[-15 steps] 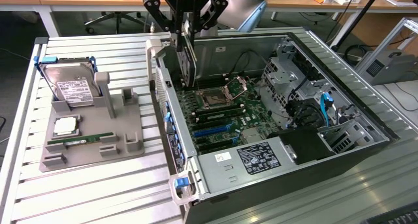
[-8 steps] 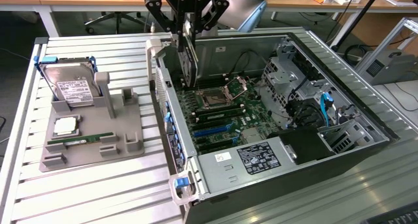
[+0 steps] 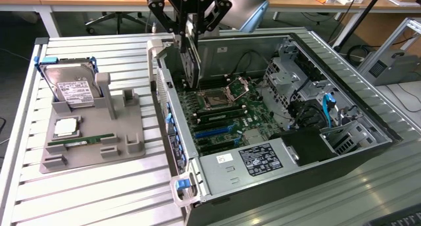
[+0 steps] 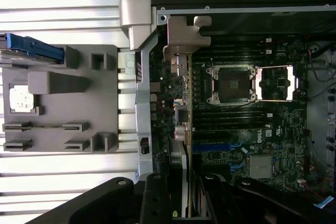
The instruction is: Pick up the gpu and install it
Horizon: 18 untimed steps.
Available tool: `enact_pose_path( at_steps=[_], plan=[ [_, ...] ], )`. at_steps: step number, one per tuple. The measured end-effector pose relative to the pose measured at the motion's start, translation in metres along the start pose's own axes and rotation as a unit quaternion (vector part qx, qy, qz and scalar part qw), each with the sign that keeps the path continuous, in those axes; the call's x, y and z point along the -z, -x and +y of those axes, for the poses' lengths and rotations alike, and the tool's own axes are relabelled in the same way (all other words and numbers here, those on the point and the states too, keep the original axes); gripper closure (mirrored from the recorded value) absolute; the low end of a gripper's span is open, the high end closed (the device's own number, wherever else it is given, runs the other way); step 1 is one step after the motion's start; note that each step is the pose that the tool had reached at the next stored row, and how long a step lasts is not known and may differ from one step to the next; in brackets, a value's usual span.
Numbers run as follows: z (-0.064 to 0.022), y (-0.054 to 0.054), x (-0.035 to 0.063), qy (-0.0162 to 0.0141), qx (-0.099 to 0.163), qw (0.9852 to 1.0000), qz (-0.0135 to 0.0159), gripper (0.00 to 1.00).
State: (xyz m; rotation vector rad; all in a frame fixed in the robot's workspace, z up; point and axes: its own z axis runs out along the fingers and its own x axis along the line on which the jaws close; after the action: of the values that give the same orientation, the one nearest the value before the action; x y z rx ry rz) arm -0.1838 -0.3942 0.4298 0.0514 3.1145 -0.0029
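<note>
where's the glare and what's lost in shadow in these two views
Exterior view: soft, even room light, no harsh glare; the computer case is shadowed deep by its drive bays, and the gpu in the tool looks dark. Wrist view: the slatted table glares almost white beyond the case, the tool's arms are near-black, the motherboard is dim, partly lost in shadow.

Open computer case [image 3: 296,186] with motherboard [image 3: 227,121], hard drive [image 3: 74,90], RAM stick [image 3: 82,141], grey holder [image 3: 125,125], slatted table [image 3: 98,196]

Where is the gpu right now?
The gpu hangs on edge in the end effector, over the open computer case, close to the case wall on the exterior view's left, above the motherboard.
</note>
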Motion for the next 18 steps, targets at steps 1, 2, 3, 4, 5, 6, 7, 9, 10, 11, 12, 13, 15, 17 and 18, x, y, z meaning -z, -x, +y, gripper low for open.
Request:
enact_pose_path(
  at_steps=[1,2,3,4,5,6,7,9,10,11,12,13,15,17,18],
  plan=[
    [0.0,0.0002,-0.0001,0.0,0.0,1.0,0.0,0.73],
    [0.0,0.0004,-0.0001,0.0,0.0,1.0,0.0,0.73],
    [0.0,0.0006,-0.0002,0.0,0.0,1.0,0.0,0.73],
    [-0.0001,0.0007,-0.0003,0.0,0.0,1.0,0.0,0.73],
    [-0.0001,0.0009,-0.0003,0.0,0.0,1.0,0.0,0.73],
    [-0.0001,0.0013,-0.0005,0.0,0.0,1.0,0.0,0.73],
    [-0.0002,0.0016,-0.0006,0.0,0.0,1.0,0.0,0.73],
    [-0.0002,0.002,-0.0007,0.0,0.0,1.0,0.0,0.73],
    [-0.0002,0.0021,-0.0008,0.0,0.0,1.0,0.0,0.73],
    [-0.0003,0.0024,-0.0009,-0.0001,0.0,1.0,0.0,0.73],
    [-0.0003,0.0026,-0.0009,0.0,0.0,1.0,0.0,0.73],
    [-0.0003,0.0028,-0.001,-0.0001,0.0,1.0,0.0,0.73],
    [-0.0004,0.0031,-0.0011,-0.0001,0.0,1.0,0.0,0.73],
    [-0.0005,0.0035,-0.0013,-0.0001,0.0,1.0,0.0,0.73],
    [-0.0006,0.0036,-0.0013,-0.0001,0.0,1.0,0.0,0.73]
  ],
)
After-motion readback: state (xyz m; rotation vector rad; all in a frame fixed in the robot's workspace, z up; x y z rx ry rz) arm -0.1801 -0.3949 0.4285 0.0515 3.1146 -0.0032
